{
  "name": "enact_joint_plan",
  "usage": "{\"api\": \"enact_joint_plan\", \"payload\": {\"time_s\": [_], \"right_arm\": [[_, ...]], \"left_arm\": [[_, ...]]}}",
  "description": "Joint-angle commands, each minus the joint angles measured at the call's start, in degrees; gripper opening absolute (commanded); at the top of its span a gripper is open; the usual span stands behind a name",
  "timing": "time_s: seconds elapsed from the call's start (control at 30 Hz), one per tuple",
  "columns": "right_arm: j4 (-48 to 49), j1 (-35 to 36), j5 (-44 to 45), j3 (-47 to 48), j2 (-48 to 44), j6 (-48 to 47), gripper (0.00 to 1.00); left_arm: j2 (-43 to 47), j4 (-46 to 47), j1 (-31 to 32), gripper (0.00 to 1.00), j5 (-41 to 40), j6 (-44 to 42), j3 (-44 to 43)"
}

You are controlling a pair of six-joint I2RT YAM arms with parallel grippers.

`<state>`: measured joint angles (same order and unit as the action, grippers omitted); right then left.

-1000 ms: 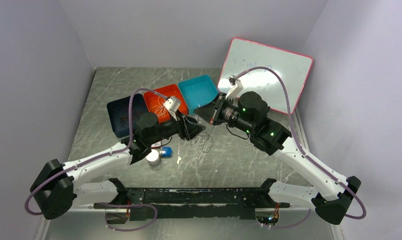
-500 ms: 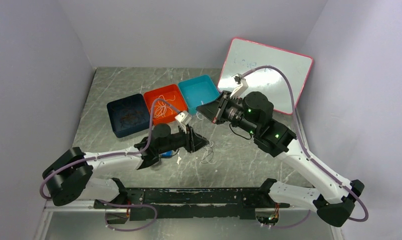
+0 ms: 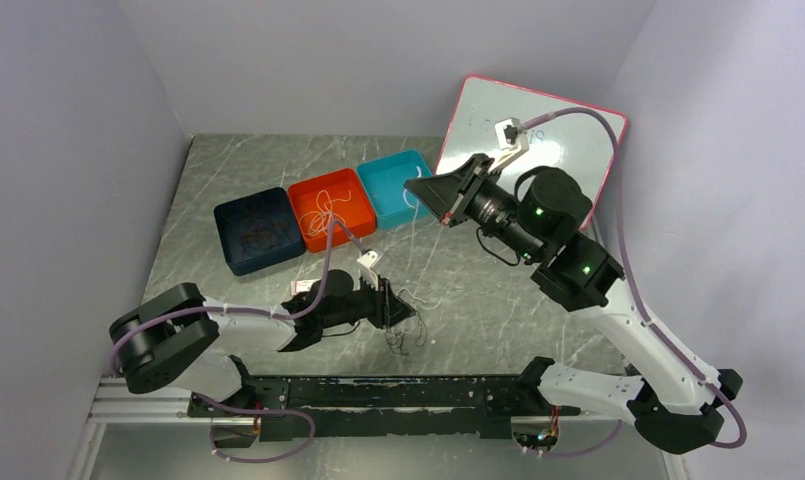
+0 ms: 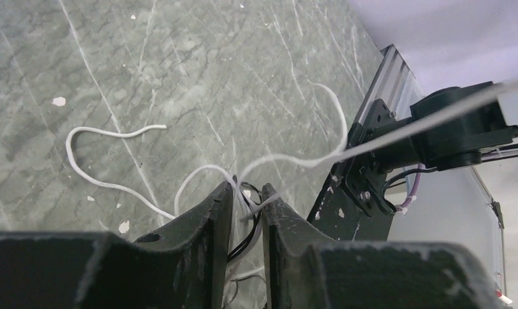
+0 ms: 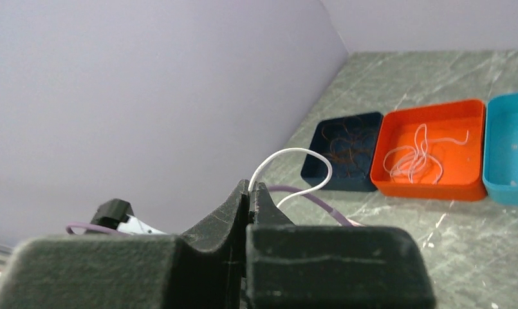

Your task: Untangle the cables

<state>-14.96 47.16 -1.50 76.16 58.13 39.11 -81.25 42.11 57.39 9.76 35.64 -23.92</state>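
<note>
Top view: your left gripper [image 3: 403, 303] sits low near the front edge of the table. The tangle of cables [image 3: 406, 338] is bunched at its tip, on the near side. Your right gripper [image 3: 411, 184] is raised and well apart from it, up over the teal tray [image 3: 388, 158], with the orange tray [image 3: 320, 181] and navy tray [image 3: 248, 197] in a row beside that. Any strand between the two claws is too thin to trace here. Left wrist view: the jaws are pressed nearly together, leaving a narrow slot with white and black strands pinched in it. From that slot the white cable [image 4: 372, 143] runs out straight and taut, up and to the right, off the frame edge. A slack white loop [image 4: 108, 185] lies flat on the marble left of the jaws. Right wrist view: the jaws are clamped flat on the white cable, and a small bight of it stands up just above the tips. The three trays lie beyond, the orange one holding white cords [image 5: 414, 158]. My read: the cable's long axis is the line claw to claw, from low and near up to high and far. The right arm is the one nearer the trays. Pull along that line, left anchoring the knot. A sideways pull probably just drags the whole tangle.
</note>
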Motion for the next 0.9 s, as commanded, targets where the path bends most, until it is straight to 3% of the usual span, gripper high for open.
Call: {"api": "enact_joint_plan", "payload": {"time_s": [0.0, 0.87], "right_arm": [[0.7, 0.3, 3.3, 6.5, -0.7, -4.6, 0.0], [-2.0, 0.3, 18.9, 32.9, 4.7, -24.9, 0.0]], "left_arm": [[-1.5, 2.1, 1.2, 0.29, -2.4, 0.3, 0.9], [-1.6, 0.2, 3.2, 0.32, -6.0, 1.2, 5.0]]}}
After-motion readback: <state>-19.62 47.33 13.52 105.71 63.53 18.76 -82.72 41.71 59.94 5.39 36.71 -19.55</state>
